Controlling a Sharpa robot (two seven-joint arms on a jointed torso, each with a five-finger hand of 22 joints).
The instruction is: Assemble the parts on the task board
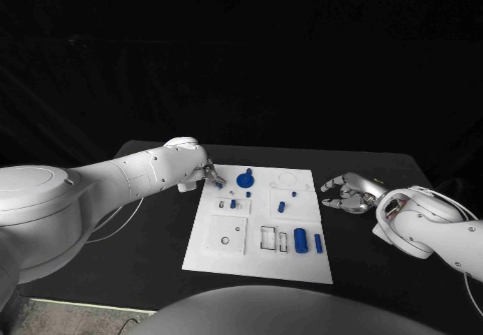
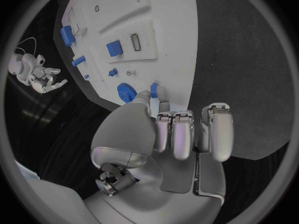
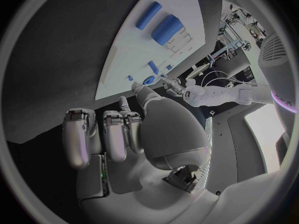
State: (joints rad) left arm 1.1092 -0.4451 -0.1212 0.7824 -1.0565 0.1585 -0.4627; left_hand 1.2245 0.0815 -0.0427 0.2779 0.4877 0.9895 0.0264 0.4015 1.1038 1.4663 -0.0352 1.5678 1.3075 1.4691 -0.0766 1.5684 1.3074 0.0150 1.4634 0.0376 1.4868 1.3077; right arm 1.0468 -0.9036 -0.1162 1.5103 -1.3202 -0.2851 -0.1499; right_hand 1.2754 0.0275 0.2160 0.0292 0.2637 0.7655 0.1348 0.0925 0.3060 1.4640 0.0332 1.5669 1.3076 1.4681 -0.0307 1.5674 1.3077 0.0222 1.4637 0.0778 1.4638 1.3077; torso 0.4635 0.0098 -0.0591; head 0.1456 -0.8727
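Two silver hands are near the white task board (image 1: 259, 262), which lies flat in the middle of the black table (image 1: 151, 241). The room around the table is dark. The left hand (image 1: 207, 172) is at the far left corner of the board. In the left wrist view it pinches a small blue peg (image 2: 154, 89) between its thumb and a finger, just beside the blue gear (image 1: 246, 180) that sits on the board. The right hand (image 1: 345, 195) is just off the board's right edge, over the bare table. It holds nothing, and its fingers are curled a bit but apart. More blue parts are on the board: a big block (image 1: 300, 239) and a thin bar (image 1: 318, 242) near the front right corner, and a small piece (image 1: 280, 206) near the middle.
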